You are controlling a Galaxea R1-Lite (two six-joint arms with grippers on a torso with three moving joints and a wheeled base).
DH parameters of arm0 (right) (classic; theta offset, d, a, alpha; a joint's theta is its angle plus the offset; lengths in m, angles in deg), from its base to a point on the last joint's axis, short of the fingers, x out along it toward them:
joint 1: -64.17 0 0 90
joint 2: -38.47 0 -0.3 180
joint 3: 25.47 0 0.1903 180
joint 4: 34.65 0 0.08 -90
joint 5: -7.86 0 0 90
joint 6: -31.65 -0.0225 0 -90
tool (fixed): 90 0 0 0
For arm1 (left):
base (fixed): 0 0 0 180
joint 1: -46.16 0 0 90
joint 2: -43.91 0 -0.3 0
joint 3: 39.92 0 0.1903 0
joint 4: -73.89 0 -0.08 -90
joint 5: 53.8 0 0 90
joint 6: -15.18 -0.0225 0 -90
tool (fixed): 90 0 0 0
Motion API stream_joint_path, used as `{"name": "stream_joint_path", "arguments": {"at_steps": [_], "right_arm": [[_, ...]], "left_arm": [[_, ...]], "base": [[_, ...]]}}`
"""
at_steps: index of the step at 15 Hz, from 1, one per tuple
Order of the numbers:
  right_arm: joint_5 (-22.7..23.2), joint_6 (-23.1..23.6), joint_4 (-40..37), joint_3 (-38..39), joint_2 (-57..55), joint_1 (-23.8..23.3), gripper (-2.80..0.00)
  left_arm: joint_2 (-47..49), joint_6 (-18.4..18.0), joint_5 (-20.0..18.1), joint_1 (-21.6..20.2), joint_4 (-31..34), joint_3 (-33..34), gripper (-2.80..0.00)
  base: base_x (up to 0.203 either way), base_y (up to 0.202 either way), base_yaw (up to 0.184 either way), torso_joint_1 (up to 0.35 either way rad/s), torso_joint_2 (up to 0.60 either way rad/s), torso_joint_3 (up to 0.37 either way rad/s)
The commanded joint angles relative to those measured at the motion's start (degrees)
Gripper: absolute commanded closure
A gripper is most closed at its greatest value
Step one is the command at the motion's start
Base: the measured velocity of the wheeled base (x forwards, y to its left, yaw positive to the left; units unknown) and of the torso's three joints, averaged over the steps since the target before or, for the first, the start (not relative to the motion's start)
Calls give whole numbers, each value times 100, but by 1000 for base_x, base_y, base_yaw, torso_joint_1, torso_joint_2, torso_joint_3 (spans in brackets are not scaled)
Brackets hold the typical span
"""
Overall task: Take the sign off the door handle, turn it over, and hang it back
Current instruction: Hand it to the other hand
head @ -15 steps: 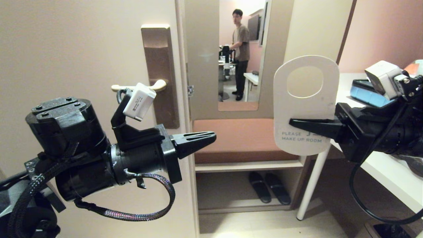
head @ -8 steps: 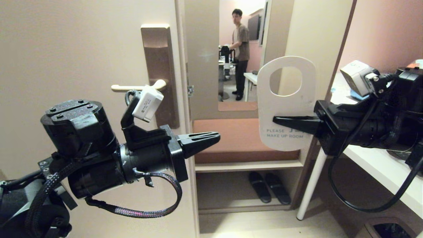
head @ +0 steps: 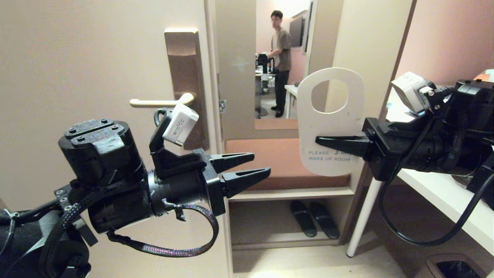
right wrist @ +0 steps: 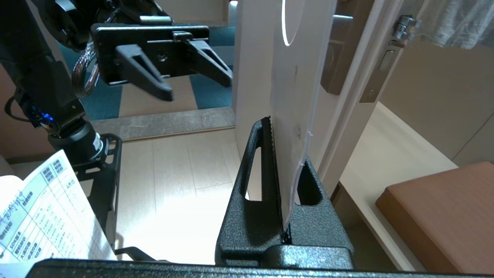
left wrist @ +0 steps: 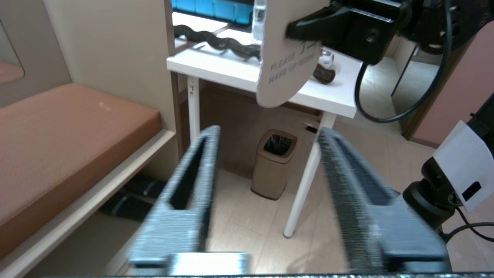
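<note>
Sign held in open air, clear of the door edge.
Right tool (head: 322, 139) clamps the upright sign (head: 330, 123), "PLEASE MAKE UP ROOM" partly hidden; left tool (head: 257, 165) gapes empty, well apart; door handle (head: 160, 101) bare.

1. Warm, fairly dim indoor light fills the head view; a bright patch glows on top of the bronze plate (head: 181, 34) on the door.
2. The left hand (left wrist: 266, 200) shows motion blur in its own wrist view, fingers smeared.
3. Glare whitens the floor (right wrist: 173, 216) in the right wrist view.
4. Straight edges bow near the frame borders.
</note>
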Motion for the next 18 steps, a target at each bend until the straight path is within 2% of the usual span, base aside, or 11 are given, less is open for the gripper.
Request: {"name": "stream_joint_path", "arguments": {"at_steps": [1, 8, 10, 12, 13, 18], "right_arm": [[36, -18, 26, -99, -39, 136, 0], [30, -38, 110, -599, -386, 617, 0], [28, -310, 533, -583, -485, 681, 0], [6, -973, 1247, -564, -580, 788, 0], [-4, -1158, 1548, -558, -638, 811, 0], [-8, -1223, 1722, -371, -669, 882, 0]], "left_arm": [[54, 7, -22, 21, -66, -6, -280], [54, 16, -13, 56, -84, -6, -280], [62, 16, -4, 56, -84, -6, -280], [69, 16, -4, 49, -84, 2, -280], [86, 12, -1, 44, -88, 2, -280], [282, 91, 5, 21, -490, -6, -280]], "base": [[0, 0, 0, 0, 0, 0], [0, 0, 0, 0, 0, 0], [0, 0, 0, 0, 0, 0], [0, 0, 0, 0, 0, 0], [0, 0, 0, 0, 0, 0], [0, 0, 0, 0, 0, 0]]}}
